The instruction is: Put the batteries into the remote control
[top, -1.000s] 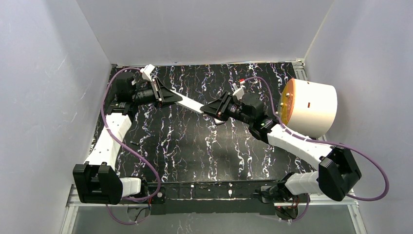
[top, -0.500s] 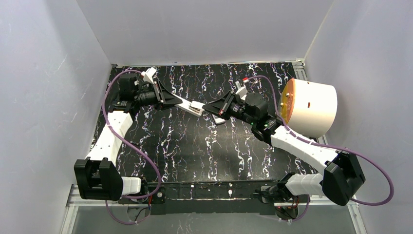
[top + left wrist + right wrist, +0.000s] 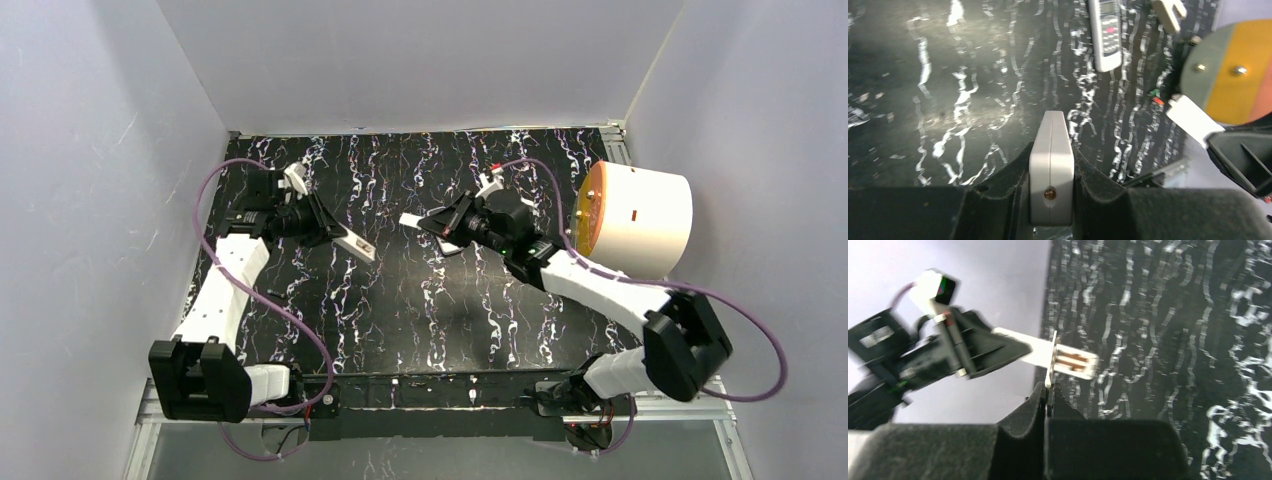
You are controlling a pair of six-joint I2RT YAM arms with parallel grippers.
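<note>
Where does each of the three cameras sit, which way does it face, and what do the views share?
Top external: above and behind the bases, facing down on the table; left gripper and right gripper show with their whole arms.
Left wrist: looks along its own fingers, clamped on the white remote, toward a second remote and an orange-faced drum.
Right wrist: looks past its own fingers, pinching a thin white panel, at the left gripper and its remote's open compartment.
Shared: the held remote shows in all three.

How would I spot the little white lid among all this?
Start at the big white drum with the orange face. Beside it the right claw pinches a thin white lid. Unlike the thick remote in the left claw, it is a short flat sliver.
</note>
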